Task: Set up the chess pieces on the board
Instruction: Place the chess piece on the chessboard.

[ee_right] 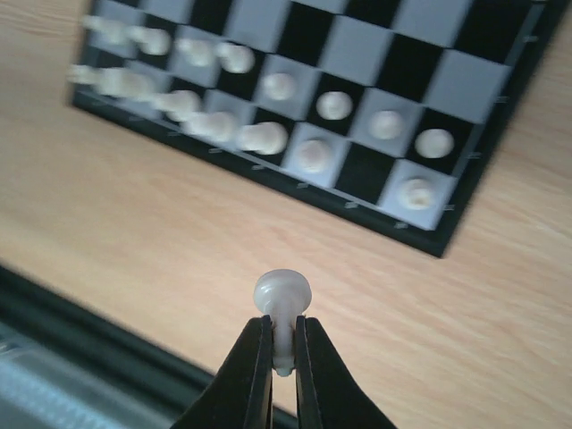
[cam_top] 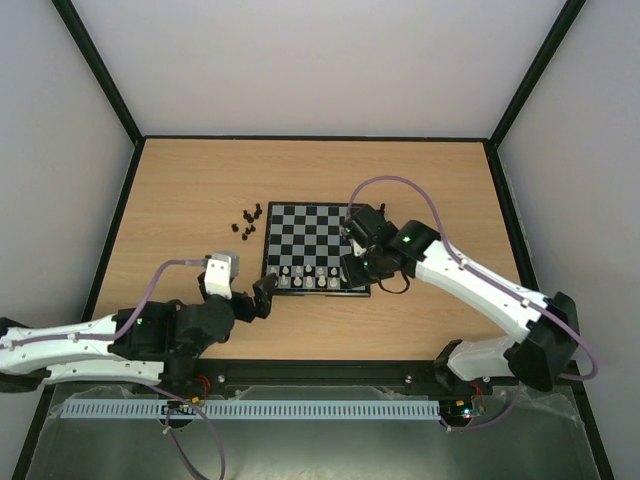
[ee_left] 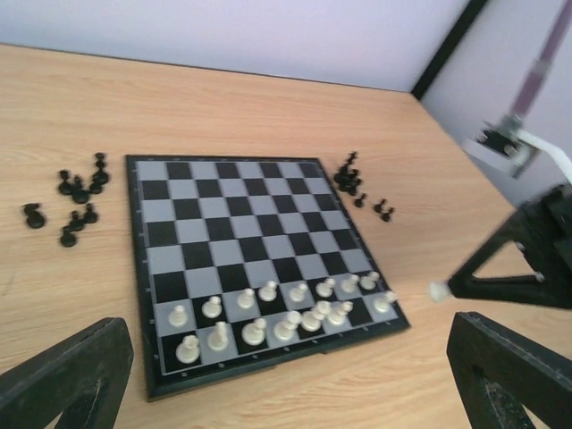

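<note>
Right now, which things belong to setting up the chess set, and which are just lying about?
Job: board, white pieces on it, white piece in the right gripper, loose black pieces beside the board.
Just there: purple cables, slotted rail at the near edge.

Overhead from behind, wrist views close, all sharing board [cam_top: 315, 235]

A pale wood-grain table [cam_top: 190, 180] with a dark rim is shown. A chequered board [cam_top: 318, 225] is laid flat near its middle, somewhat closer to the near edge than to the far one. Small black pieces [ee_left: 80, 192] are scattered straight on the wood in two groups. A left group [cam_top: 248, 218] is found just beside the board toward the left edge, and a right group [ee_left: 349, 177] just beside it toward the right edge.
</note>
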`<state>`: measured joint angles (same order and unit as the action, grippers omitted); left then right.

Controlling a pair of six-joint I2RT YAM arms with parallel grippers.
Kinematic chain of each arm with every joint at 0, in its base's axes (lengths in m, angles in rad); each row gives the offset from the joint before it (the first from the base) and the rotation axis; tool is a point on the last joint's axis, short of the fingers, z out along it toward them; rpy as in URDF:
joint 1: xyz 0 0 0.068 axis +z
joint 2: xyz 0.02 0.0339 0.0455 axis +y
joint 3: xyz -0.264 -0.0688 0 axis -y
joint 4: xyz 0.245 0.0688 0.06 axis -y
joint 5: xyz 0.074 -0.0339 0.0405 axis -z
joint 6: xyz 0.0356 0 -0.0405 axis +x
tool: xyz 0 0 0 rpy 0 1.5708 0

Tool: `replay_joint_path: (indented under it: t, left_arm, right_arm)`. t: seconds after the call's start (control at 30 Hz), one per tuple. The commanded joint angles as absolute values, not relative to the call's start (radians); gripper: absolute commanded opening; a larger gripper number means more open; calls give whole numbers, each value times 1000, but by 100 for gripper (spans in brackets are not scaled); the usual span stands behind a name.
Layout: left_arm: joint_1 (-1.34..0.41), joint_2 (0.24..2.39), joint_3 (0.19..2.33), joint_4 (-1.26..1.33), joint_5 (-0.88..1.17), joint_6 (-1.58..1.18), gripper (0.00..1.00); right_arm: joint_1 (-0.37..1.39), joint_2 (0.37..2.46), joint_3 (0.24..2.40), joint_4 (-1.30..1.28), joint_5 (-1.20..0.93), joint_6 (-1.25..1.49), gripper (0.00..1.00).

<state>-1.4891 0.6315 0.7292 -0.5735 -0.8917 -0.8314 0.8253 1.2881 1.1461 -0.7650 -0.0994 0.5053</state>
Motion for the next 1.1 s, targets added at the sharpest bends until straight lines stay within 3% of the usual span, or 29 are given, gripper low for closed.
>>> replay_joint_path:
  t: [0.0, 0.47, 1.07]
  left_arm:
    - [-1332, 665, 711, -566, -770, -799, 99]
    - [-705, 714, 591, -289, -132, -602, 100]
    - [-681, 672, 551, -273, -107, -622, 99]
  right_arm:
    - [840, 1369, 1182, -931, 179, 454, 1]
    - [860, 1540, 1202, -874, 180, 453, 1]
    - [868, 1665, 1224, -787, 146, 457, 2]
